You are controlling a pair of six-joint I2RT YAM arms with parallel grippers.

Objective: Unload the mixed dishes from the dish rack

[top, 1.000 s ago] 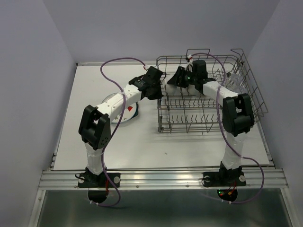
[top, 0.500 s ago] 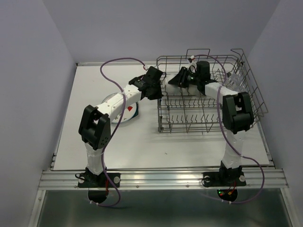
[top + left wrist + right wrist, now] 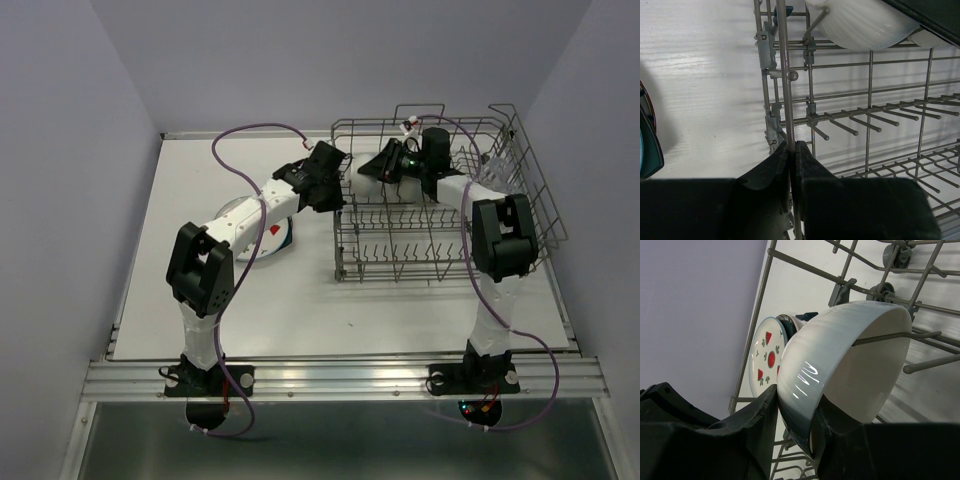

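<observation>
Our left pincer (image 3: 791,150) is closed tight on a thin upright wire at the left edge of the rack (image 3: 440,262). We judge this hold is there to pin the light wire frame down, so it does not slide or tip on the table (image 3: 330,310) while the other arm pulls a dish free. Our right pincer (image 3: 795,412) reaches into the far part of the rack and grips a white bowl (image 3: 840,355) by its wall, one finger outside and one inside the rim. The bowl lies on its side among the tines, with a tine crossing its open mouth. That is likely why we take it by the rim at the near side: the grip leaves the mouth free to slip off the tine. The strawberry plate (image 3: 767,360) lies out on the table just left of the rack, resting on the teal plate (image 3: 651,150), so we judge the plates are done and the bowls are the step in hand. Next we need to draw the bowl clear along the tine, since a crooked lift could snag it and tug the rack.
</observation>
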